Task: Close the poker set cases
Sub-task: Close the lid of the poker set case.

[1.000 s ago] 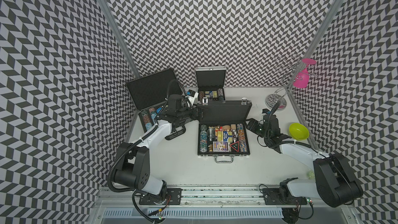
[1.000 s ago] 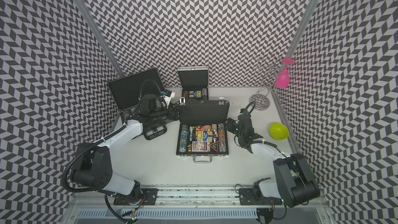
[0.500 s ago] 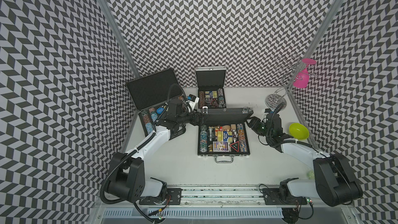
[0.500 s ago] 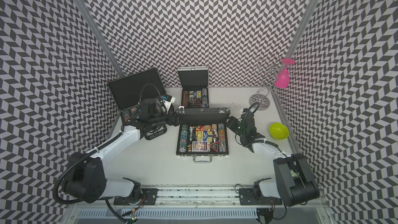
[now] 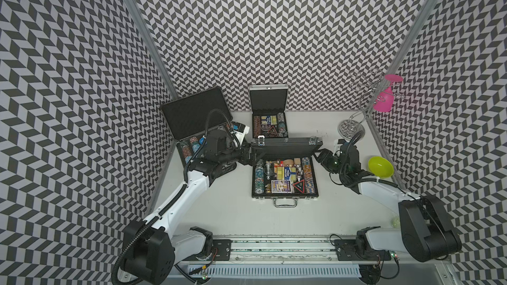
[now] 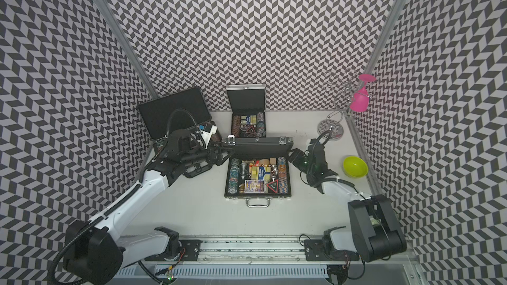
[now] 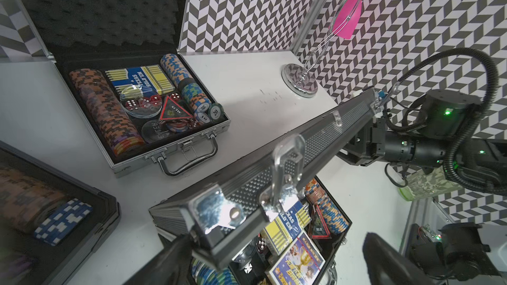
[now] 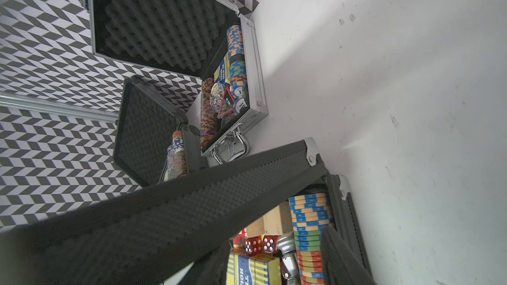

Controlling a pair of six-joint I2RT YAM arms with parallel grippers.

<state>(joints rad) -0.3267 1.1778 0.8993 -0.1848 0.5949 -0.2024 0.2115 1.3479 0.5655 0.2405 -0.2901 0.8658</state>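
**Lid of middle case held half-lowered between two arms**

At the middle of the desk (image 5: 233, 215), the medium black case (image 5: 285, 196) is seen with its handle (image 5: 284, 203) turned to the front edge. Its lid (image 5: 285, 145) is tilted about halfway over the chips (image 5: 259, 179) and card boxes (image 5: 281, 186). The lid is flanked at both ends, apparently so that it can be lowered evenly. The left tool (image 5: 247, 157), fingers spread wide, is set against one corner. The right tool (image 5: 319, 157) is set at the other, though whether it is clamped on the lid cannot be told. Latches (image 7: 286, 160) on the lid's free edge could be caught beneath it. A green bowl (image 5: 380, 167) lies by the right edge, clear of the work. Along the far edge, the small silver case (image 5: 269, 100) and, toward the far left corner, the large black case (image 5: 196, 112) stand open. The latter's base is partly covered by the left arm (image 5: 192, 185). A wire rack (image 5: 352, 128) with a pink glass (image 5: 384, 102) occupies the far right corner.
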